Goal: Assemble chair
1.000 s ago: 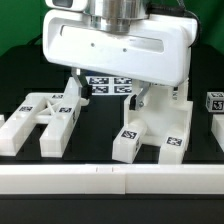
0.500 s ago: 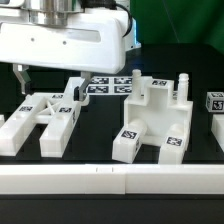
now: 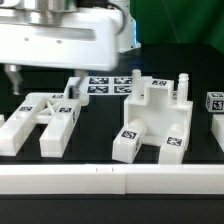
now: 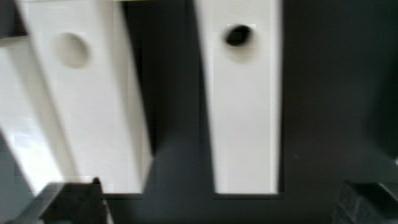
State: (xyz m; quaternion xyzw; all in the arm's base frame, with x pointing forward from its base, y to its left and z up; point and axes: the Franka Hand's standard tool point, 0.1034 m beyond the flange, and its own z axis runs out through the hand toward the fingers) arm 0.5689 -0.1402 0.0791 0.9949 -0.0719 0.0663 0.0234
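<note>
Pincer (image 4: 228, 205): hangs with dark fingers (image 4: 75, 200) wide apart, clamped on nothing, above two long white plastic bars with holes (image 4: 240, 100). On the black bench (image 3: 100, 150), at the exterior view's left, a white ladder-like chair frame (image 3: 45, 118); near it, toward the right, a chunky white seat block (image 3: 152, 125).

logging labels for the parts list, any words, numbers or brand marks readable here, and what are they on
No words, numbers or brand marks can be read in either view.
Frame piece and seat block: black-and-white square tag markers only, patterns rather than letters.
Marker board: the same kind of tag patterns, no text.
White bars in the wrist view: bare, each with a hole, no print.
</note>
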